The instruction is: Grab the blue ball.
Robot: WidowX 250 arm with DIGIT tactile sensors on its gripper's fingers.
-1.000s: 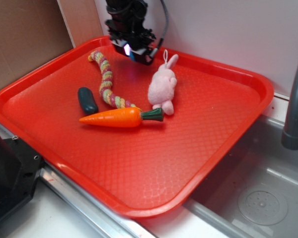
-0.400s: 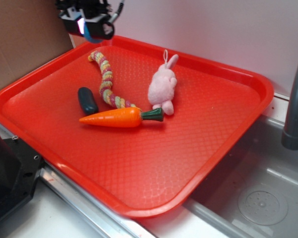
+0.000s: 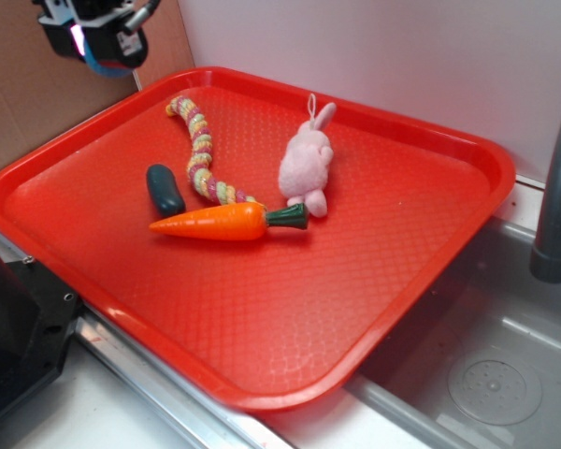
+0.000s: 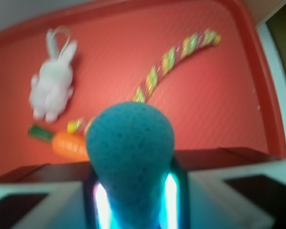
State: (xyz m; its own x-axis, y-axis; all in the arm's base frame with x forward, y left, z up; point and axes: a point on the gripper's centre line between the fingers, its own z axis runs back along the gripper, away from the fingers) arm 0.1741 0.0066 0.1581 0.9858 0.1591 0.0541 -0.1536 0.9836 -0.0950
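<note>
A red tray (image 3: 383, 271) sits beside a grey sink (image 3: 491, 374) under a white wall (image 3: 402, 56), with brown cardboard (image 3: 28, 103) at nine o'clock. On the tray lie a pink bunny (image 3: 307, 164), a carrot (image 3: 226, 222), a striped rope (image 3: 201, 150) and a dark green cucumber (image 3: 165, 188). The gripper (image 3: 101, 47) hangs at eleven o'clock off the tray's corner, closed on the blue ball (image 4: 130, 148), which fills the lower middle of the wrist view. Since a second ago, the gripper has travelled left from above the tray's back edge.
</note>
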